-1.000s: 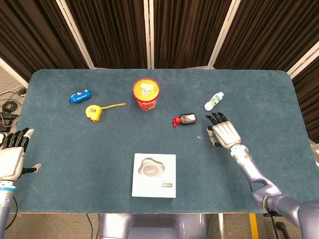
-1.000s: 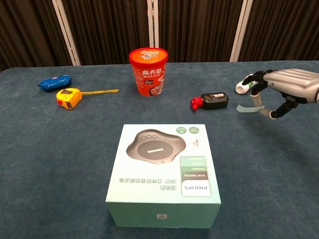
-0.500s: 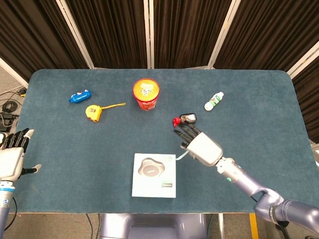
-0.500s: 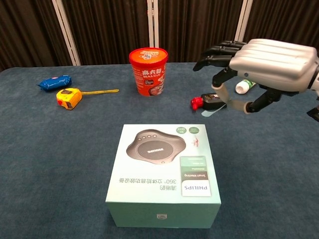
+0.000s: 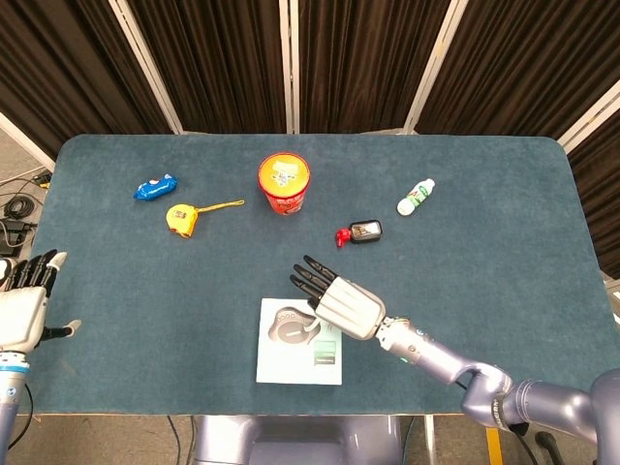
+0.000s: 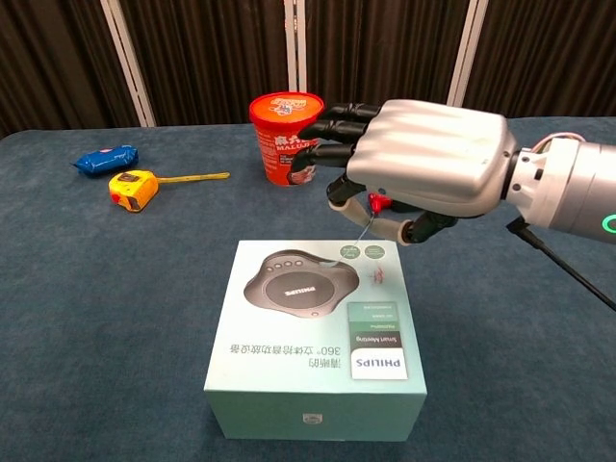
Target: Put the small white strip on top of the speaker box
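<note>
The speaker box (image 5: 295, 363) (image 6: 318, 337), pale green with a grey speaker pictured on its lid, lies at the table's near middle. My right hand (image 5: 339, 302) (image 6: 423, 164) hovers over the box's far right part, palm down. It pinches the small white strip (image 6: 358, 234) (image 5: 312, 330) between thumb and a finger. The strip hangs down, with its lower end close to or touching the lid; I cannot tell which. My left hand (image 5: 21, 302) stays at the table's left edge, holding nothing, its fingers apart.
A red cup (image 5: 284, 183) (image 6: 287, 137) stands behind the box. A yellow tape measure (image 5: 181, 218) (image 6: 133, 188) and a blue packet (image 5: 155, 188) (image 6: 106, 159) lie at the far left. A black device with a red cap (image 5: 358, 232) and a white bottle (image 5: 416, 197) lie at the right.
My right hand has carried the strip from the table's right side leftward and nearer, and is now over the speaker box. The left hand has not moved.
</note>
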Motion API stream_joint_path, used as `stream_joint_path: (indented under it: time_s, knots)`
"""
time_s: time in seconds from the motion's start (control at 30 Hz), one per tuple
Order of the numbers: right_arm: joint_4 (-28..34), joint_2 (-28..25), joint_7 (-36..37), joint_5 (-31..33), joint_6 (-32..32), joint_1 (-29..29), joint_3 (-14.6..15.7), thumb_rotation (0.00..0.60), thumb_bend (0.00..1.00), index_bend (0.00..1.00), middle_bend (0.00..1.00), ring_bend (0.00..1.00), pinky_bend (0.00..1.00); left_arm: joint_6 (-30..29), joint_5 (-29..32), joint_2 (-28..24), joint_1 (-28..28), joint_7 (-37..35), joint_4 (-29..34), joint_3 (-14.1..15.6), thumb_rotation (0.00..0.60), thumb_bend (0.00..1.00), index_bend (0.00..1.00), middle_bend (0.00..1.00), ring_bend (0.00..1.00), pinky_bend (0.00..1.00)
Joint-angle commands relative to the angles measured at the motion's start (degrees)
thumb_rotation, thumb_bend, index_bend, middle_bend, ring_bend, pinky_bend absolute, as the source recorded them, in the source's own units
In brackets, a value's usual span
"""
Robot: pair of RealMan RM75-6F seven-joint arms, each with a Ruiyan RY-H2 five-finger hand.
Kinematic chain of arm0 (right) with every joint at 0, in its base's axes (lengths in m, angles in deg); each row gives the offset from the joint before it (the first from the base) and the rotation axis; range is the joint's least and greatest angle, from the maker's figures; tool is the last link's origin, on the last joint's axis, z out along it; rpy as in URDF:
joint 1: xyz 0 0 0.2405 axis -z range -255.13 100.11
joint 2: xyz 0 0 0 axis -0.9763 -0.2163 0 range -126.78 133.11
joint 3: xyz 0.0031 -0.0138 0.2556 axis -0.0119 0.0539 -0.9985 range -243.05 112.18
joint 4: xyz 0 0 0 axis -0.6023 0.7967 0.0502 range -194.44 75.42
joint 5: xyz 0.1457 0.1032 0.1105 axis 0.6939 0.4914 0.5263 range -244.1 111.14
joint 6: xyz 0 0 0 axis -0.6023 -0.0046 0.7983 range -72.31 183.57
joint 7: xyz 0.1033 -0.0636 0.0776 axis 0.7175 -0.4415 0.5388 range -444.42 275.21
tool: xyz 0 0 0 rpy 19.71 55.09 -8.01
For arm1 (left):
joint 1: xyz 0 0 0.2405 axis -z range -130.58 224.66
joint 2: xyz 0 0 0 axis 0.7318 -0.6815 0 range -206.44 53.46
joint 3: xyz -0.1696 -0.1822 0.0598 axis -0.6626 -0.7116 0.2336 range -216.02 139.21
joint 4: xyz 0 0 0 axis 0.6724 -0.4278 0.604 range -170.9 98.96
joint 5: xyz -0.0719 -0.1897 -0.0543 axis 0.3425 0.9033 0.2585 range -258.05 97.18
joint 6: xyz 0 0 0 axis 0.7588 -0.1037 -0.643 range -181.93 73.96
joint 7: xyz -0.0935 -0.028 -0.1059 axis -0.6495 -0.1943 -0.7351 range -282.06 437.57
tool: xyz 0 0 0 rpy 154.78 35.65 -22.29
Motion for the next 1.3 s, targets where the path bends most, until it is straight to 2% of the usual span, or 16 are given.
stream_joint_path:
  time_s: [0.03,0.07,0.13,0.17,0.23,0.4,0.57,0.67,0.8,0.9,0.97,1.1,1.27,1.3]
  knots:
    - [0.81,-0.39,-0.68,0.72,0.74,0.23,0.44,0.600,0.45,0.51,0.10,0.00,0.00,0.28,-0.02,-0.15,0.10,-0.11,-0.08,0.07,0.600,0.00,0.00,0.00,0.00,0.00]
    - [1.58,-0.98,-1.13,1.37,1.26,0.49,0.65,0.600,0.43,0.38,0.08,0.00,0.00,0.58,-0.02,-0.32,0.17,-0.18,-0.10,0.17,0.600,0.00,0.00,0.00,0.00,0.00]
    - [3.08,-1.97,-2.14,2.21,1.67,1.03,0.91,0.600,0.38,0.18,0.04,0.00,0.00,0.90,0.03,-0.47,0.25,-0.43,-0.13,0.21,0.600,0.00,0.00,0.00,0.00,0.00]
    - [3.78,-2.40,-2.74,2.52,1.78,1.25,0.97,0.600,0.36,0.11,0.02,0.00,0.00,0.96,0.08,-0.50,0.27,-0.48,-0.16,0.21,0.600,0.00,0.00,0.00,0.00,0.00]
    - [4.85,-3.24,-4.02,2.65,1.53,1.76,1.17,0.600,0.33,0.05,0.01,0.00,0.00,1.03,0.14,-0.52,0.30,-0.51,-0.24,0.20,0.600,0.00,0.00,0.00,0.00,0.00]
    - [6.82,-6.60,-5.94,-0.15,-2.71,3.58,2.02,0.600,0.32,0.03,0.00,0.00,0.00,0.65,-0.10,-0.48,0.22,-0.54,-0.03,0.26,0.600,0.00,0.00,0.00,0.00,0.00]
    - [8.30,-11.65,-4.08,-2.16,-8.90,6.15,2.07,0.600,0.32,0.03,0.02,0.00,0.00,0.36,-0.58,-0.58,0.14,-0.81,0.55,0.38,0.600,0.00,0.00,0.00,0.00,0.00]
    - [8.30,-15.21,-1.69,-1.31,-12.09,8.13,1.67,0.600,0.32,0.04,0.02,0.00,0.00,0.49,-1.43,-0.89,0.35,-1.50,1.28,0.46,0.600,0.00,0.00,0.00,0.00,0.00]
    - [6.95,-19.85,3.82,3.57,-16.04,12.33,1.02,0.600,0.32,0.04,0.02,0.00,0.00,2.57,-3.81,-2.62,2.03,-3.48,3.78,0.41,0.600,0.01,0.00,0.00,0.00,0.00]
    - [4.60,-21.81,10.14,8.00,-17.92,15.95,1.29,0.600,0.32,0.04,0.01,0.00,0.00,5.39,-5.71,-4.24,4.69,-4.78,5.43,-0.39,0.600,0.15,0.00,0.00,0.00,0.00]
    - [2.37,-22.13,14.65,10.84,-19.04,18.50,1.57,0.600,0.32,0.04,0.01,0.00,0.00,8.11,-7.20,-5.09,7.24,-5.79,6.09,-1.11,0.600,0.34,0.00,0.00,0.00,0.00]
    - [-1.20,-21.37,21.23,14.21,-20.89,22.52,2.10,0.600,0.32,0.04,0.00,0.00,0.00,13.91,-9.21,-5.75,12.04,-9.18,6.99,-2.18,0.600,0.61,0.06,0.00,0.00,0.00]
    - [0.71,-21.42,25.94,18.36,-22.70,27.33,2.33,0.600,0.14,0.04,0.00,0.00,0.00,22.11,-13.61,-5.61,19.19,-16.93,8.47,-3.08,0.600,0.97,0.20,0.00,0.00,0.00]
    - [1.55,-21.17,25.98,19.00,-23.40,28.15,2.14,0.600,0.13,0.04,0.00,0.00,0.00,23.50,-14.54,-5.32,20.64,-18.38,8.72,-3.25,0.600,0.99,0.21,0.00,0.00,0.00]
